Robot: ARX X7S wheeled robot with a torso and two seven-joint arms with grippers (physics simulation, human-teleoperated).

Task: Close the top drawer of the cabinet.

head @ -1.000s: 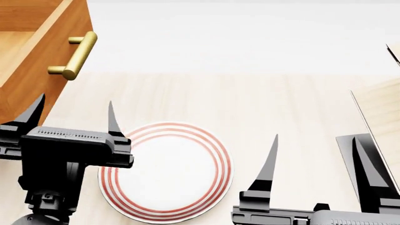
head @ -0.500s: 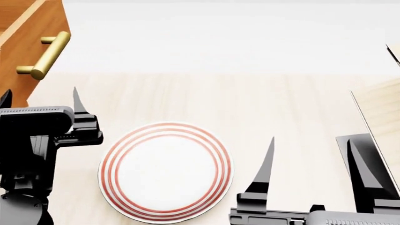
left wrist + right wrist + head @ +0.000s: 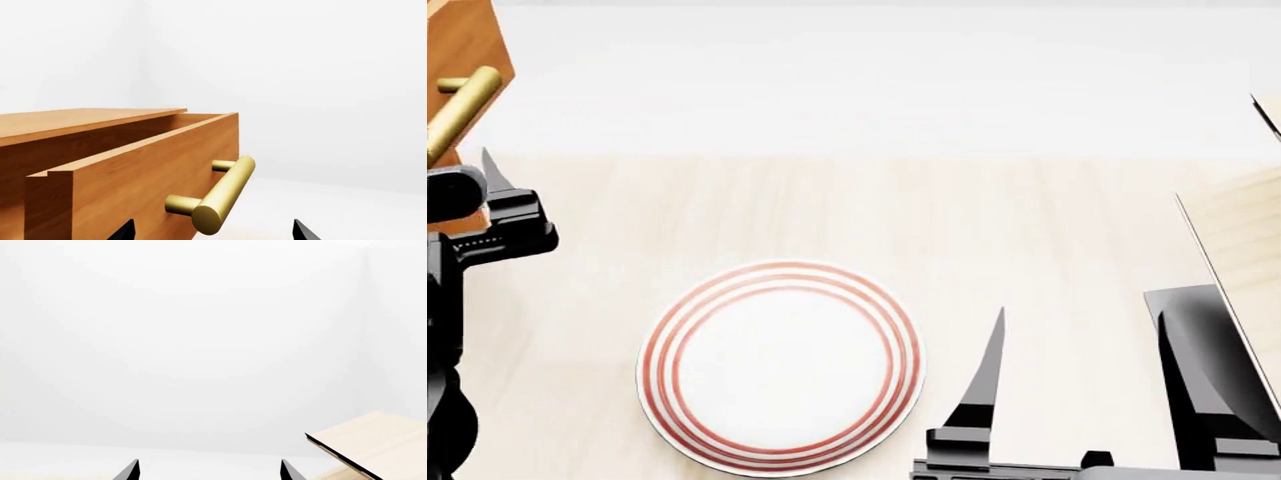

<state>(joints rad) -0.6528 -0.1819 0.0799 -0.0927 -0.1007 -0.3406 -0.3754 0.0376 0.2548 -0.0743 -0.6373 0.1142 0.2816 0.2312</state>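
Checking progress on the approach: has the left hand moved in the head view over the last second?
Yes. The left hand has moved left and farther from the red-ringed white plate, toward the brass bar handle.

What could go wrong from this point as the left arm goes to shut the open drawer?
1. The left hand is open with the brass handle between its fingertips; pushing on that round bar rather than the flat front might let the fingers slide off.
2. The top drawer still stands out from the cabinet, so a short or off-centre push could leave it ajar or skew it.
3. In the head view the drawer is almost out of frame, making alignment hard to judge.
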